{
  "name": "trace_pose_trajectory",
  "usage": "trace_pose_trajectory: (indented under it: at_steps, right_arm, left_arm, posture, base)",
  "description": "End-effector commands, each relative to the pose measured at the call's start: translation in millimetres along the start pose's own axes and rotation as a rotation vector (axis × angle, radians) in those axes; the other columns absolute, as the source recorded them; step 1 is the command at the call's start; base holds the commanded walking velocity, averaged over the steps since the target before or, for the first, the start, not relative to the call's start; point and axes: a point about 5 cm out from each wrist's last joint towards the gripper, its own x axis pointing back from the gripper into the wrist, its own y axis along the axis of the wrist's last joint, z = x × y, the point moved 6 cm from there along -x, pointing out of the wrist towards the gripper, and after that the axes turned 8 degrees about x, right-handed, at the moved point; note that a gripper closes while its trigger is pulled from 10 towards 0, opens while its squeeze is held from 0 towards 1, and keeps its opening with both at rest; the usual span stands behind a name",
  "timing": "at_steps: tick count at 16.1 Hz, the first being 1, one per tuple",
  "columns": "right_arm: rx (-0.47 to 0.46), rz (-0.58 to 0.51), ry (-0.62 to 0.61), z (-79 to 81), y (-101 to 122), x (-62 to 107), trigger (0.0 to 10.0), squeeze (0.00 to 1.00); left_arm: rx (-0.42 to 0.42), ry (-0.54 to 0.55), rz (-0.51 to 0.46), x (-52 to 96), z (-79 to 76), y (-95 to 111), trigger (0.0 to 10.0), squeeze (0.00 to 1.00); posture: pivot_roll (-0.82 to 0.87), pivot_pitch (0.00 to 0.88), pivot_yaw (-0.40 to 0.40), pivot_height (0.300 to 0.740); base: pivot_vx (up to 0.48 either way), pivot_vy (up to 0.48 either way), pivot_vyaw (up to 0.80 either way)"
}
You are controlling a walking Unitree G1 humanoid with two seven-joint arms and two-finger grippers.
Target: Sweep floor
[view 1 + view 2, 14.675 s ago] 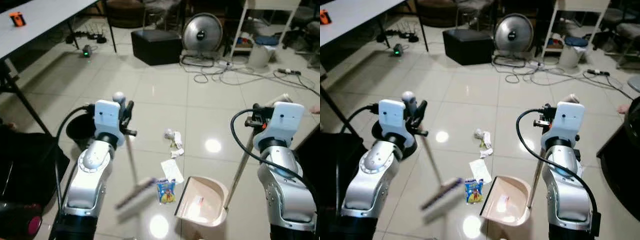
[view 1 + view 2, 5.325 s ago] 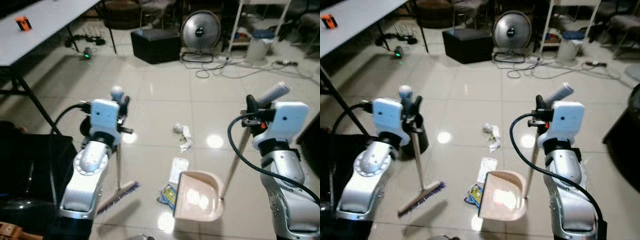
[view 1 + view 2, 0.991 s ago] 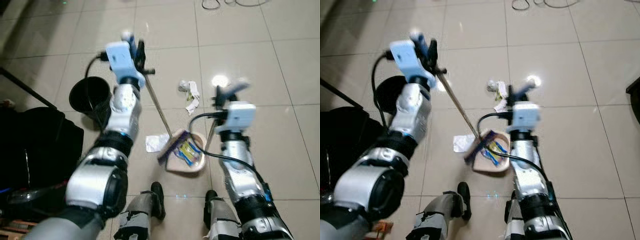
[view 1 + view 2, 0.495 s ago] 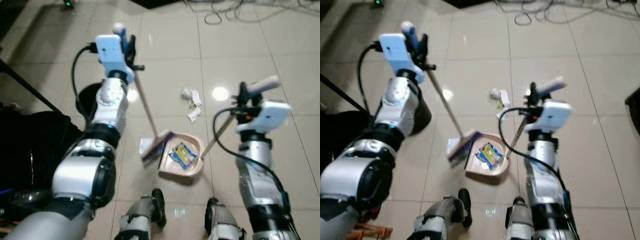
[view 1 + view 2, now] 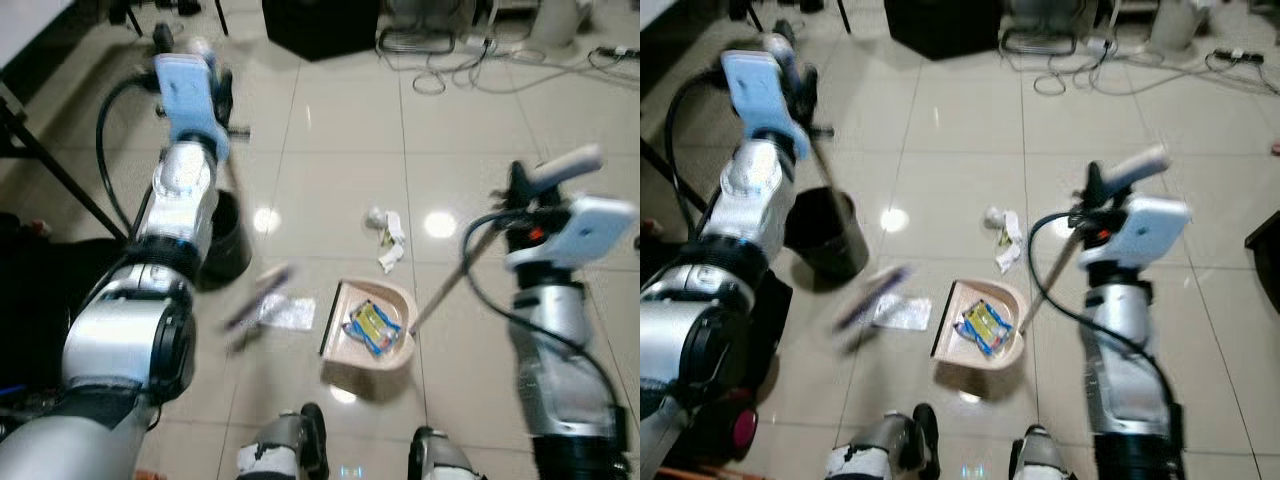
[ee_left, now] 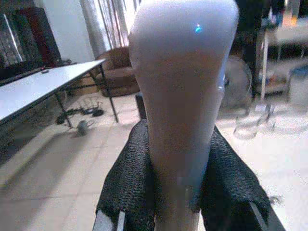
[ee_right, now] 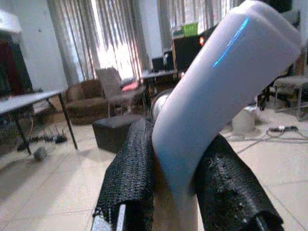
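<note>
Our left gripper [image 6: 175, 185] is clamped on the broom [image 5: 255, 292] handle; our right gripper [image 7: 175, 187] is clamped on the dustpan [image 5: 368, 330] handle. One dustpan hangs just above the tiles holding one wrapper [image 5: 372, 324]. One broom head blurs just left of the dustpan. One paper [image 5: 285, 313] lies between them; one crumpled scrap [image 5: 388, 238] beyond the dustpan.

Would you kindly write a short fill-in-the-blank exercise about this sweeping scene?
1. The colourful snack wrapper lies inside the beige ____.
2. The left gripper has its fingers shut on the ____ handle.
3. The flat white paper lies on the tiled ____.
4. The black round bin stands on the robot's ____ side.

Missing words: dustpan; broom; floor; left
</note>
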Motion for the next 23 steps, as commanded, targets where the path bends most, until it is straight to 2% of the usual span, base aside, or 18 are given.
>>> trace_pose_trajectory:
  at_steps: [1,3,5,8,9,10,13,18,23]
  right_arm:
    - [-0.03,-0.043,-0.019,-6.5,20,-2.0,10.0,0.0]
    - [-0.031,-0.015,-0.038,-15.9,38,-9.7,10.0,0.0]
    - [-0.024,-0.004,-0.032,-16.7,46,-14.7,10.0,0.0]
    - [-0.019,-0.014,0.001,-11.9,70,-28.7,10.0,0.0]
    - [-0.018,-0.01,0.006,-11.1,72,-29.8,10.0,0.0]
    - [-0.003,-0.003,0.015,-10.1,78,-33.7,10.0,0.0]
    - [0.012,-0.016,0.001,-14.8,87,-39.3,10.0,0.0]
    - [-0.004,-0.01,-0.017,-21.5,93,-44.0,10.0,0.0]
    - [-0.045,-0.033,-0.059,-33.9,101,-41.9,10.0,0.0]
  left_arm:
    - [-0.027,0.022,0.033,3.2,9.3,-8,10.0,0.0]
    - [-0.019,-0.007,0.03,16.1,11.6,-20,10.0,0.0]
    - [-0.032,-0.02,0.02,23.9,11.0,-24,10.0,0.0]
    - [0.025,-0.036,-0.003,56.2,5.7,-31,10.0,0.0]
    - [0.034,-0.038,-0.001,59.4,4.6,-31,10.0,0.0]
    - [0.011,-0.081,0.026,74.0,-2.5,-34,10.0,0.0]
    - [0.029,-0.084,0.014,97.1,-7.1,-30,10.0,0.0]
    - [0.017,-0.095,0.053,113.0,-16.2,-24,10.0,0.0]
    - [0.016,-0.116,0.088,119.2,-24.4,-24,10.0,0.0]
  posture:
    - [-0.05,0.07,0.12,0.74]
    - [-0.06,0.055,0.121,0.74]
    - [-0.06,0.046,0.121,0.74]
    - [-0.07,0.027,0.112,0.74]
    - [-0.07,0.026,0.111,0.74]
    - [-0.07,0.023,0.11,0.74]
    - [-0.06,0.018,0.104,0.74]
    - [-0.06,0.018,0.105,0.74]
    - [-0.07,0.007,0.118,0.74]
  base:
    - [0.0,0.0,0.0]
    - [0.0,0.0,0.0]
    - [0.0,0.0,0.0]
    - [0.0,0.0,0.0]
    - [0.0,0.0,0.0]
    - [0.0,0.0,0.0]
    - [0.095,0.0,0.16]
    - [0.316,0.0,0.8]
    - [0.329,0.0,0.08]
